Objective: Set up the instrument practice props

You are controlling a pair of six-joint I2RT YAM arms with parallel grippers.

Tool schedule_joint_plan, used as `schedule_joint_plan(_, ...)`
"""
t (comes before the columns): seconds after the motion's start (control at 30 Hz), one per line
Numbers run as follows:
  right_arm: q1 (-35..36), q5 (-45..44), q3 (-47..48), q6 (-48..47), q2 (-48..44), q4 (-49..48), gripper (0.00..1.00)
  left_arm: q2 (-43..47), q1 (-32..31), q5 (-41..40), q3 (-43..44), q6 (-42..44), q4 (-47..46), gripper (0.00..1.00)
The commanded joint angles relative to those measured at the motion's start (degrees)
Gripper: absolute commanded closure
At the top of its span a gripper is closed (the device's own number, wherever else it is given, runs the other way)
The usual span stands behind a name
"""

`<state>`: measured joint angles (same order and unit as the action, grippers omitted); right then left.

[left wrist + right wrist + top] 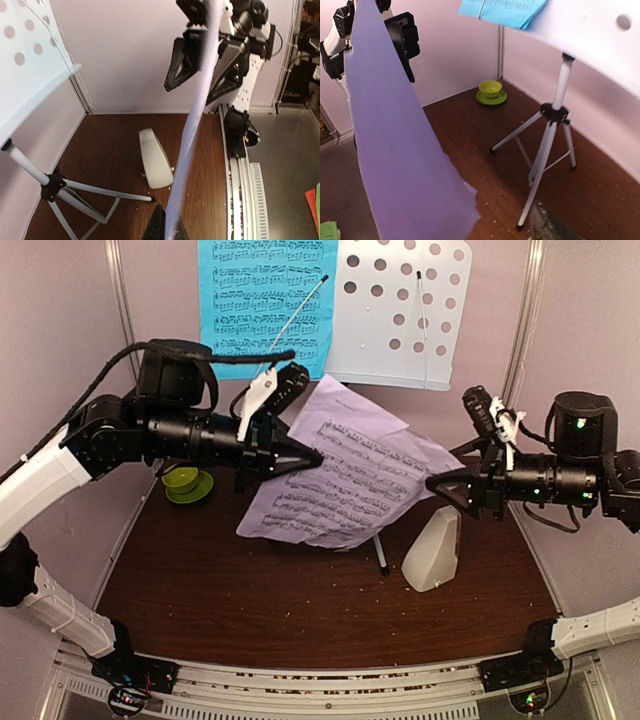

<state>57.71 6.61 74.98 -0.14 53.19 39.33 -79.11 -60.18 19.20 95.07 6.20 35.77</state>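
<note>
Left gripper (312,454) clamping shut on left edge of lilac paper sheet-music page (340,480). Page hanging mid-air over brown wooden table (250,580), before white perforated metal music stand (362,352). Right gripper (433,483) jaws standing apart at page's right edge.

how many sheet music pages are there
2. The cyan page sits on the white music stand; the lilac page hangs mid-air, pinched by the left end effector. Others may hide behind them.
</note>
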Motion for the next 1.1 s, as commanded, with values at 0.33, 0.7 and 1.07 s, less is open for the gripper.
schedule_joint_plan(0.33, -2.3, -23.6, -2.7, 5.3, -3.9, -24.3, 0.18, -10.9, 4.2, -4.1, 32.7, -11.4, -2.7, 1.0)
schedule_joint_plan(0.7, -5.2, -30.8, 13.4, 3.2, 7.7, -17.1, 0.23, -20.4, 9.2, -14.1, 46.0, -20.9, -16.5, 1.0)
schedule_joint_plan(1.07, -12.2, -24.3, 25.0, 5.6, 18.4, -16.5, 0.34, -25.7, 9.2, -18.8, 50.3, -15.3, -23.0, 1.0)
